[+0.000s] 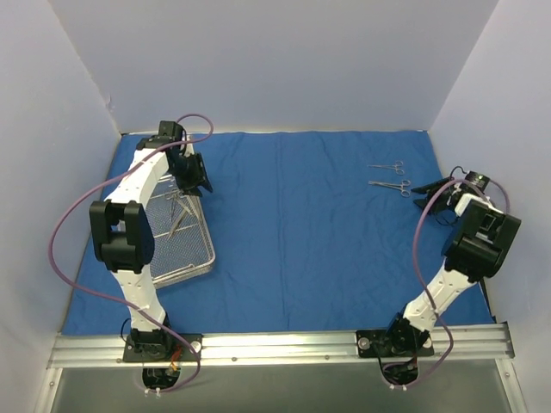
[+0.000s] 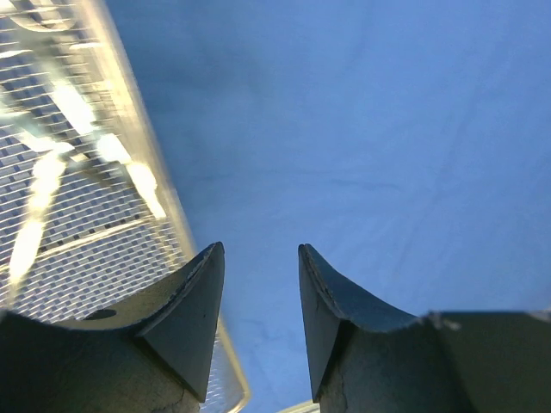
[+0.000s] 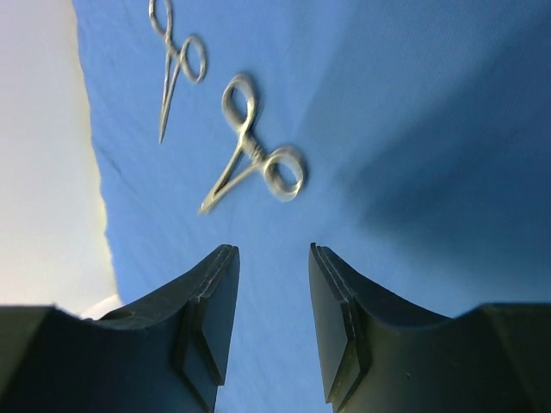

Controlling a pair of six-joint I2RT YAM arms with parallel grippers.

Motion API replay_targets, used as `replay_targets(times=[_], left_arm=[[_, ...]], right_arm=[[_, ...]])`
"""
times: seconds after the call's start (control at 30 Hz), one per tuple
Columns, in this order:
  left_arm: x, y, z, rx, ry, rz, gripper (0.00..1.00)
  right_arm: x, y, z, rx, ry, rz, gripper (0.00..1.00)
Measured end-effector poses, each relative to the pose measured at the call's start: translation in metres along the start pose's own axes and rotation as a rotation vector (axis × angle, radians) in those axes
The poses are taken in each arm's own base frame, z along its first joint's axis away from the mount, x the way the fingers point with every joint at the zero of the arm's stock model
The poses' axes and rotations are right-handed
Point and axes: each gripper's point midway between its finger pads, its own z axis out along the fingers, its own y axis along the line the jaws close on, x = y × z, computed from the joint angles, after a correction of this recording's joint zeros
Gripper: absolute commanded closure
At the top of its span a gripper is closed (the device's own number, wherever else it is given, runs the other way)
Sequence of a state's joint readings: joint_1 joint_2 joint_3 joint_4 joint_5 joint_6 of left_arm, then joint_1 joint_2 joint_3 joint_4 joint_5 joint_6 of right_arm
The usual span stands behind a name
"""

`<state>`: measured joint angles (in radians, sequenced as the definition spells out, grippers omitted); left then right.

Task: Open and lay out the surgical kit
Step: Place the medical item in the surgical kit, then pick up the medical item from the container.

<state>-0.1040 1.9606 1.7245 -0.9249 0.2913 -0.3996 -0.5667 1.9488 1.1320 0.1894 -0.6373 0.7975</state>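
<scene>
Two instruments (image 1: pixel 389 183) lie on one cloth (image 1: pixel 293 232), others in one tray (image 1: pixel 185 258).

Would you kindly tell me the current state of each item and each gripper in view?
blue cloth wrap: unfolded, spread flat.
wire-mesh tray: upright on the cloth, at the left.
tray instruments: lying inside the tray.
laid-out instruments: two, flat on the cloth at far right, apart.
left gripper: open, empty, above the tray's rim.
right gripper: open, empty, near the laid-out pair.
</scene>
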Motion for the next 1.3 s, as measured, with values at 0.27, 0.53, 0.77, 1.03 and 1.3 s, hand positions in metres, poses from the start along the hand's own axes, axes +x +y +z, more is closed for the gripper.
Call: replay_targets(times=[0.27,0.53,0.77,1.03,1.3], left_arm=[[-0.02,0.059,-0.021,-0.172,-0.068,-0.086,0.5],[-0.038,0.129,-0.042,-0.32,-0.112,-0.172,0.62],[-0.042,0.147,-0.015,-0.391,-0.07,-0.132,0.62],[-0.028,0.161,0.01,-0.427,-0.006,-0.127,0.66],[-0.018,0.135,0.022,-0.371,0.015,-0.174,0.69]], right_arm=[[0.052,0.109,-0.023,-0.016,0.042,-0.288,0.61],[0.209,0.201,-0.027,-0.167,0.298,-0.632,0.61],[0.243,0.187,-0.027,-0.142,0.39,-0.674,0.6],[0.249,0.179,-0.03,-0.125,0.423,-0.685,0.6],[0.25,0.177,-0.031,-0.124,0.434,-0.69,0.6]])
